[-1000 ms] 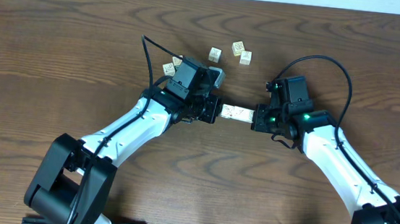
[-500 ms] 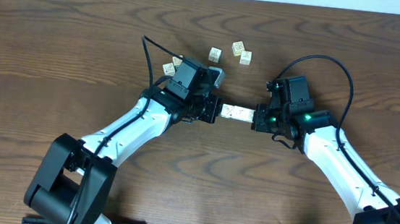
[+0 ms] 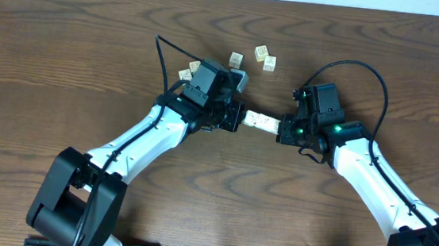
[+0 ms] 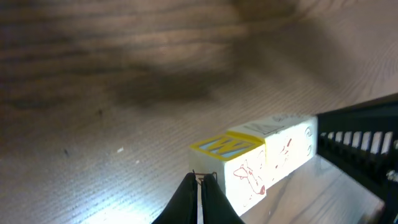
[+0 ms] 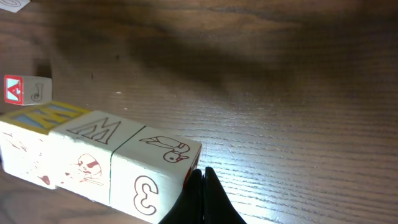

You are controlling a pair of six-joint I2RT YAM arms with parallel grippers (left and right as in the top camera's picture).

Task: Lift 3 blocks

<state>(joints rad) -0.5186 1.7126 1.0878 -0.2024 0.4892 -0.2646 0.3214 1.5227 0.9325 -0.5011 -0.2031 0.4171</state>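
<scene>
Wood table [image 3: 68, 30], blocks [image 3: 261, 123] in row, long axis L-R, prob. lifted, left end effector [image 3: 240, 118], right end effector [image 3: 281, 129] closed, butting ends.

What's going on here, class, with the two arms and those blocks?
The two arms are squeezing a row of three blocks end to end between them. The left gripper pushes on one end and the right gripper on the other, both shut. The row looks raised just off the table. Five other blocks lie loose behind.
</scene>
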